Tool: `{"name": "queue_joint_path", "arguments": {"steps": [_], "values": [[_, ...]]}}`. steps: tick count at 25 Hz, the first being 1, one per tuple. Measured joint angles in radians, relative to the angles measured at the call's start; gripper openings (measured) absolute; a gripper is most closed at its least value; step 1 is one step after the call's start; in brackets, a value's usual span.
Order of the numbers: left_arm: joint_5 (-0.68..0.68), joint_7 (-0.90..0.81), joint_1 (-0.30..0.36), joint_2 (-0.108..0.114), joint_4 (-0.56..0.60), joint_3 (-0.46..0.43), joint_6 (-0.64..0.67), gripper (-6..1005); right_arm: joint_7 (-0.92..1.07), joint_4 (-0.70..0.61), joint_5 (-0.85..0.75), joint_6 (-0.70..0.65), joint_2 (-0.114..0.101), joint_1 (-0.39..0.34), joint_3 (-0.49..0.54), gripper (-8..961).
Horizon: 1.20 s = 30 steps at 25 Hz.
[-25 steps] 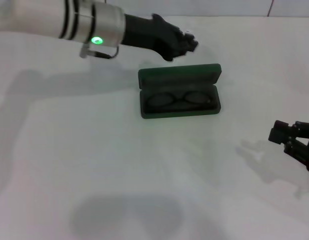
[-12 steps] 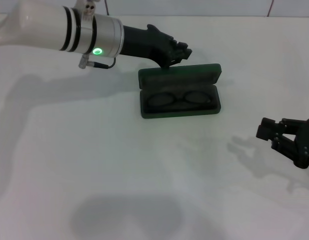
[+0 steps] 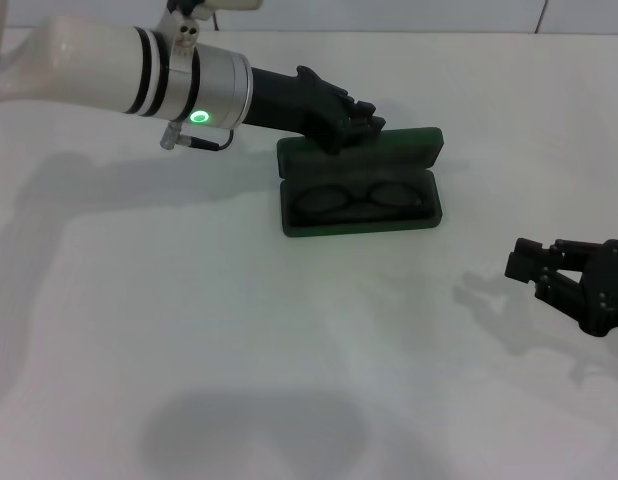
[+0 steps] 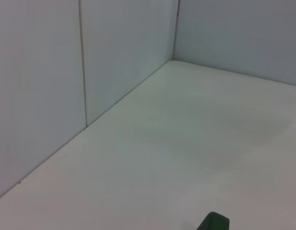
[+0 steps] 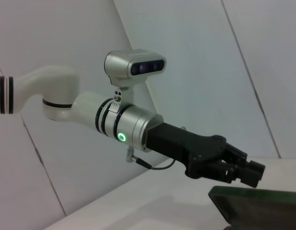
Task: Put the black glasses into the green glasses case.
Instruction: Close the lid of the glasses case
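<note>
The left arm [image 3: 99, 65] is showing a glossy white shell with two thin black bands, then a silver metal cuff [image 3: 214, 90] where a green ring light [image 3: 199, 116] is glowing. A thin cable is looping beneath the cuff. Both the left gripper [image 3: 361, 122] and right gripper [image 3: 534, 265] are wearing matte black, blocky housings.
</note>
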Motion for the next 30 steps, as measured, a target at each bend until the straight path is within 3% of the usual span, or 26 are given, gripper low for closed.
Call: {"name": "queue_joint_path", "arguments": {"steps": [16, 30], "values": [[0.009, -0.006, 0.001, -0.013, -0.016, 0.004, -0.021, 196, -0.002, 0.016, -0.012, 0.003, 0.0, 0.0, 0.0, 195], [0.105, -0.037, 0.0, -0.033, -0.012, 0.008, 0.064, 190, -0.002, 0.016, -0.012, 0.0, 0.001, 0.0, -0.004, 216]]}}
